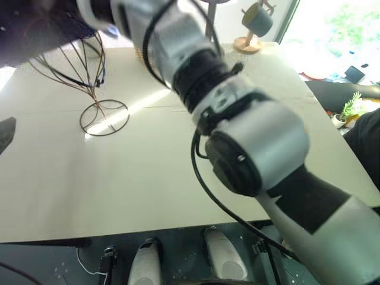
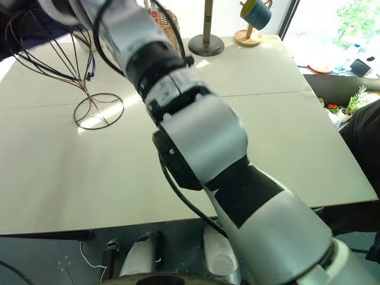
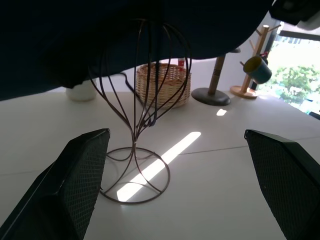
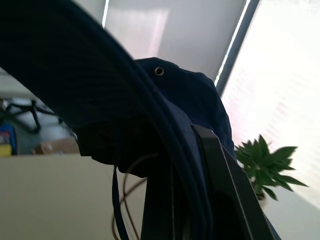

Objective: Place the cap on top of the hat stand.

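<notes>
From my left eye, my right arm reaches across toward the hat stand (image 1: 98, 89), a cage of thin brown wires curving in to a flat ring base on the smooth pale table (image 1: 148, 178); the dark cap (image 1: 29, 27) hangs over the cage's top, so I judge the placing near but not settled. My right eye shows the same stand just beyond my right forearm. Through my left wrist, my left tool (image 3: 190, 185) stands wide open and empty, the stand straight ahead of it, the navy fabric draped above the wires, a woven basket (image 3: 162, 85) behind. Through my right wrist, my right tool (image 4: 195, 200) is clamped on the floppy brim, the rounded crown with its metal eyelet just past my fingers (image 4: 225, 180). Release is left.
</notes>
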